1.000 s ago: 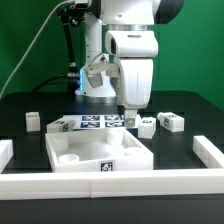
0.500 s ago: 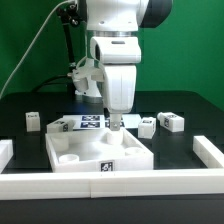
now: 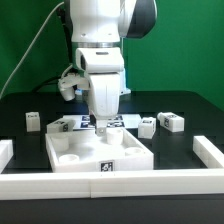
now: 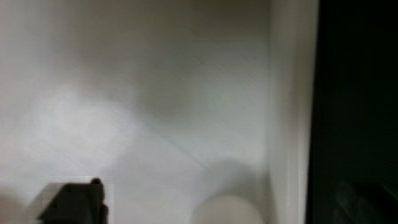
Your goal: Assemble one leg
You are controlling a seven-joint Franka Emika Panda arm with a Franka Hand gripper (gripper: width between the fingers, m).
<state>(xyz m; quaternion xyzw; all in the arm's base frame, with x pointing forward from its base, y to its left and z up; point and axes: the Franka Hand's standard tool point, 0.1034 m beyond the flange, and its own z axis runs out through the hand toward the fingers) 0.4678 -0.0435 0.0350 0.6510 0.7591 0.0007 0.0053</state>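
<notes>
**Gripper [image 3: 100, 130] hanging over the panel's rear wall, with a loose leg [image 3: 147, 126] sitting to the exterior view's right.**

Behind the white rail nearest the camera, the white panel [image 3: 125, 155] is lying on the black table [image 3: 195, 132]. Above its rear wall the gripper is pointing straight down with its jaws open, and at this size the leg's long axis cannot be told. The leg is sitting on the table just off the marker board [image 3: 75, 123], with a green wall [image 3: 190, 50] closing the scene behind.

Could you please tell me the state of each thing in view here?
gripper: low over the rear edge of the panel; open.
leg at the exterior view's left: loose on the table, untouched.
leg nearest the gripper: loose, untouched.
leg at the exterior view's right: loose, untouched.
panel: flat on the table, hollow side up, no leg fitted.
</notes>
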